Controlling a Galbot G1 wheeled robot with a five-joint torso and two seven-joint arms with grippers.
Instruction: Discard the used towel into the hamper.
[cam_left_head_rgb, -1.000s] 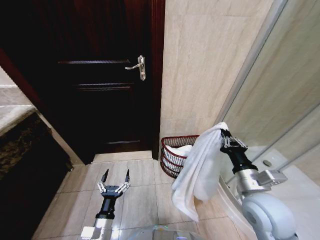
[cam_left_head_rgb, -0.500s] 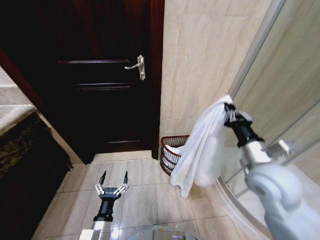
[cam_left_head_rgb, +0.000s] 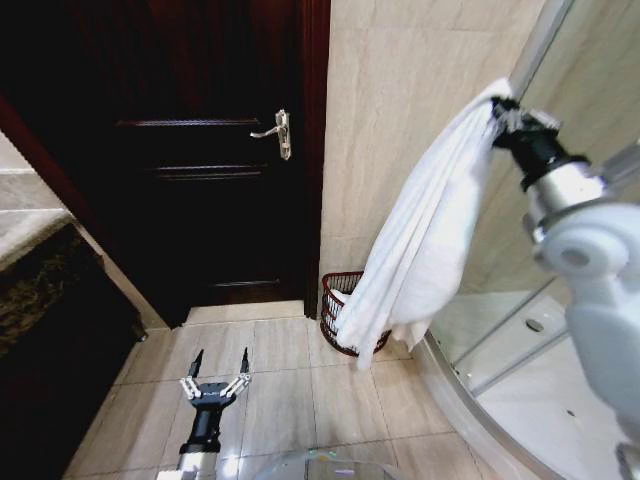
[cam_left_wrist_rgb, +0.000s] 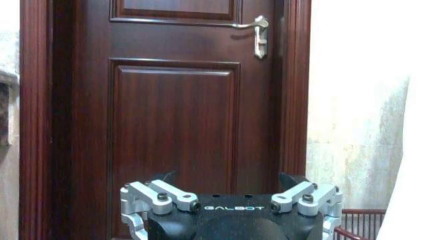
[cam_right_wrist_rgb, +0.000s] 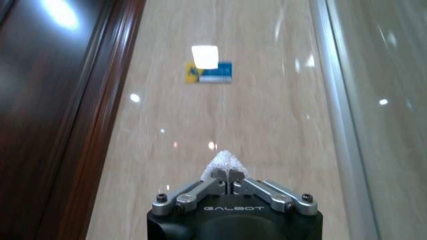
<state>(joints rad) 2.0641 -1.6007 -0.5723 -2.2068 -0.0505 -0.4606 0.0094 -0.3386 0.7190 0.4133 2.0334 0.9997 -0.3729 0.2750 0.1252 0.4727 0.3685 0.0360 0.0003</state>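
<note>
Overhead, towel held high above the hamper

From my seat I see the towel (cam_left_head_rgb: 425, 230) as a long white cloth, draped in soft folds and pinched at one top corner, its loose lower end hanging down in front of the hamper (cam_left_head_rgb: 340, 310). That hamper is a dark reddish-brown basket of thin bars standing on the tiled floor (cam_left_head_rgb: 290, 390) against the beige wall (cam_left_head_rgb: 400, 120), just right of the door frame; the cloth covers its right part.

I have the right gripper (cam_left_head_rgb: 500, 108) raised high near the glass shower screen (cam_left_head_rgb: 590, 70), arm stretched up and forward. In the right wrist view its fingers (cam_right_wrist_rgb: 215, 184) are pressed together on a small tuft of the towel (cam_right_wrist_rgb: 224, 161).

I have the left gripper (cam_left_head_rgb: 214, 372) low over the floor tiles, spread wide and holding nothing, pointing toward the dark wooden door (cam_left_head_rgb: 200, 150) with its silver handle (cam_left_head_rgb: 280, 133). From the left wrist view the hamper's rim (cam_left_wrist_rgb: 363, 212) peeks in beside the towel's edge (cam_left_wrist_rgb: 408, 200).
</note>
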